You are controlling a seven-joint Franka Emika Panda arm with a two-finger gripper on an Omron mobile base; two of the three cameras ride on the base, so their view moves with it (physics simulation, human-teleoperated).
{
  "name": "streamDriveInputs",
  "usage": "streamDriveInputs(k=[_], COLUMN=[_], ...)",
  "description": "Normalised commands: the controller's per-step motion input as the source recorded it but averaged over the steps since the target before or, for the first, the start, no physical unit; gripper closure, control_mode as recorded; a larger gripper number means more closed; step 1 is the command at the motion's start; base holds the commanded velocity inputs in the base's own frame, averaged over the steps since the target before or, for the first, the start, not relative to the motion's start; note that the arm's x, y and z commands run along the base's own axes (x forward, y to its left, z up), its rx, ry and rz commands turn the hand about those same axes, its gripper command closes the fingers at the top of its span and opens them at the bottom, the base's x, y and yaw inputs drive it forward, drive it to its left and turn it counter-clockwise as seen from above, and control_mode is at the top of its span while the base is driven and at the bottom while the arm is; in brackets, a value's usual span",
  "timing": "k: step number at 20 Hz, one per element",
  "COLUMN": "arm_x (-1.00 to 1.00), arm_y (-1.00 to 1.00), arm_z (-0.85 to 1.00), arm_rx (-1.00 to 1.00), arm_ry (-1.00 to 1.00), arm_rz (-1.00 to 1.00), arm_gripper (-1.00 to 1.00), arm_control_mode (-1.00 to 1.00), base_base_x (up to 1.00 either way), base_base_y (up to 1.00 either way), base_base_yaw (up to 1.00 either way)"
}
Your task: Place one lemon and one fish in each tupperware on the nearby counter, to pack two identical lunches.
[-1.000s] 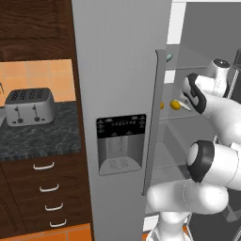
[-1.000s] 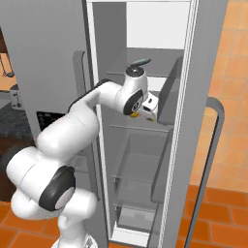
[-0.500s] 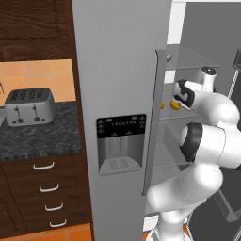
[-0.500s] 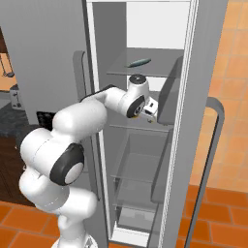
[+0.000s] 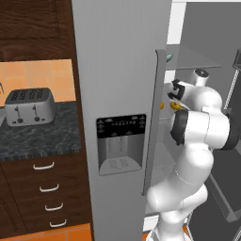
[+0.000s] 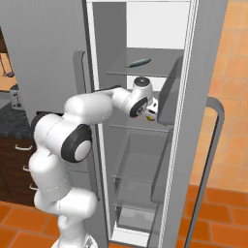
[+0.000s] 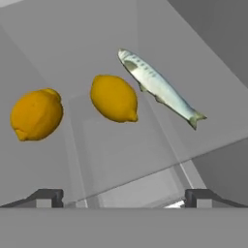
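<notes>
Fridge [image 6: 203,58], grey, door open, interior fitted with glass shelves. The arm reached into the compartment at mid-height; the gripper [image 7: 124,196] pointed at a glass shelf [image 7: 145,160], its two dark fingertips [image 7: 46,197] set wide apart at the bottom of the hand view with nothing between them. On that shelf lay three items in a row: an orange-toned lemon [image 7: 36,114] at the left of the hand view, a yellow lemon [image 7: 114,98] in the middle, apart from the first, and a silver fish [image 7: 160,87] to the right, lying at a slant with its tail toward the near edge, close beside the yellow lemon. The gripper touched none of them. A second fish [image 6: 138,62], dark green-grey, rested on the upper shelf, above the hand. In the left base view, yellow showed in the gap between the closed door's [image 5: 120,94] edge and the hand. The closed door carried a dispenser panel [image 5: 120,141]. Left of the fridge ran the counter [image 5: 42,136], dark speckled stone over brown drawers [image 5: 44,197] with curved silver handles; a silver toaster [image 5: 29,106] stood on it against the orange tiled wall.
</notes>
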Motion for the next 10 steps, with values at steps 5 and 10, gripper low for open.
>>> streamDriveInputs(k=[5,10], arm_x=[0.43,0.36], arm_y=[-0.05,-0.09], arm_z=[-0.2,-0.26], arm_rx=[0.0,0.0], arm_ry=[0.0,0.0], arm_rz=[0.05,0.13], arm_gripper=[-1.0,-1.0], arm_control_mode=[-1.0,-1.0], base_base_x=[0.0,0.0], base_base_y=[0.0,0.0], base_base_yaw=[0.0,0.0])
